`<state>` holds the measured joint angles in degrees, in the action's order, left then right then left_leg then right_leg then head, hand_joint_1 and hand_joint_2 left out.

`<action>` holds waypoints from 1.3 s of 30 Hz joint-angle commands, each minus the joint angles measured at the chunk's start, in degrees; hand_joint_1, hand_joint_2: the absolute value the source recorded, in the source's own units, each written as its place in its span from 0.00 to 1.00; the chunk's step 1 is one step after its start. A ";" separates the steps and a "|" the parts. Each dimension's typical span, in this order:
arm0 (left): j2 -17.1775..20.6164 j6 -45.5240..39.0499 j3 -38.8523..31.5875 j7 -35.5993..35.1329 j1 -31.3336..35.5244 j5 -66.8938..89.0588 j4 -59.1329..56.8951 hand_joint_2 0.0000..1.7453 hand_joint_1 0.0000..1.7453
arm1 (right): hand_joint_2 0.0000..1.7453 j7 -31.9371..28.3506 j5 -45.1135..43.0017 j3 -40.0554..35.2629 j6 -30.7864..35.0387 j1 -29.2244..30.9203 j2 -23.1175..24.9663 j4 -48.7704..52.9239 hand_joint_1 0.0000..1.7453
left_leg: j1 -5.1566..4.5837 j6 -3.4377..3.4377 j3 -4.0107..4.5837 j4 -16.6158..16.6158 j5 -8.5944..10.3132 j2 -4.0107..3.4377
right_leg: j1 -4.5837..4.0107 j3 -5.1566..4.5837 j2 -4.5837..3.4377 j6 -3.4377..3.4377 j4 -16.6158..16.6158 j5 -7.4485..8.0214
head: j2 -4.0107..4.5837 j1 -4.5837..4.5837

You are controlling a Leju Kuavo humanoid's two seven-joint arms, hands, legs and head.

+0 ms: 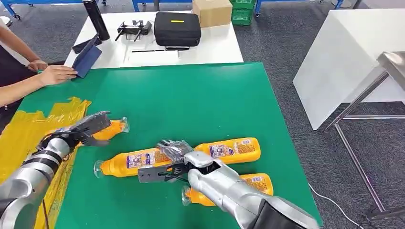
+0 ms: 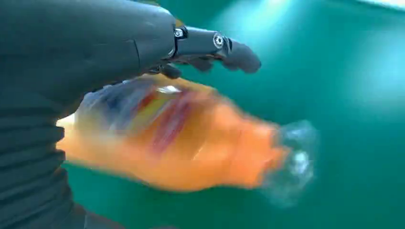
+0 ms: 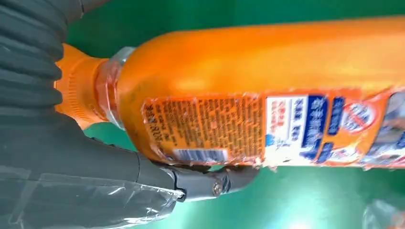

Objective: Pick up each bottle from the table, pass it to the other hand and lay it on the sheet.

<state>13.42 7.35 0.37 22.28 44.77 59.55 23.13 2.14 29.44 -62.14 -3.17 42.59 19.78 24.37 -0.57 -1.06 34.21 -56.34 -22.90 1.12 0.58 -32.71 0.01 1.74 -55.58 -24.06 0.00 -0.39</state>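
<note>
My left hand point(image 1: 88, 126) point(image 2: 95, 47) holds an orange bottle point(image 1: 112, 130) point(image 2: 191, 143) just above the green mat, its clear cap pointing right, at the edge of the yellow sheet point(image 1: 28, 129). Three more orange bottles lie on the mat: one at front centre point(image 1: 129, 162), one behind to the right point(image 1: 234, 149) point(image 3: 267, 71), one nearest me point(image 1: 255, 182). My right hand point(image 1: 174, 151) point(image 3: 57, 157) sits low over the gap between the first two. Its thumb point(image 3: 210, 181) lies straight along the front centre bottle's base end, while the bottle stays flat on the mat.
A person's hands point(image 1: 55, 74) rest at the mat's far left corner beside a blue folder point(image 1: 88, 57). The white table point(image 1: 215, 47) behind carries a black case point(image 1: 176, 28), a cardboard box point(image 1: 211, 12) and a black flask point(image 1: 95, 19). A white bench point(image 1: 344, 57) stands right.
</note>
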 commanded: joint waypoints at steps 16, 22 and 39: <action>2.44 16.62 6.91 4.38 -13.20 -44.90 27.20 0.00 0.00 | 1.00 2.37 -5.60 -8.86 2.36 0.22 0.22 -1.41 1.00 | 0.15 0.14 0.10 -0.16 -0.12 -0.03 | -0.14 -0.03 0.04 -0.07 -0.05 -0.09 | 0.00 -0.02; 2.61 15.32 9.57 3.29 -12.04 -48.09 27.89 0.00 0.00 | 1.00 4.58 -6.06 -12.75 0.06 -1.03 0.22 -1.91 1.00 | 0.12 0.11 0.09 -0.03 -0.04 0.10 | -0.11 -0.02 0.14 -0.07 0.04 -0.07 | 0.00 0.00; -2.82 10.48 5.47 1.75 -14.12 -57.89 33.72 0.00 0.00 | 1.00 8.93 -7.00 -15.28 -2.04 -3.71 0.22 -3.99 1.00 | 0.18 0.13 -0.15 0.04 -0.01 0.15 | -0.16 0.20 0.30 -0.08 0.17 -0.07 | 0.00 -0.02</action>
<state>15.63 22.47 8.83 25.07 31.47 9.47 52.06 8.96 23.54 -73.07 -4.68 42.60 20.81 24.22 -0.55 -1.05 34.17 -56.34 -22.89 1.02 0.57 -32.81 -0.03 1.72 -55.59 -24.07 0.00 -0.42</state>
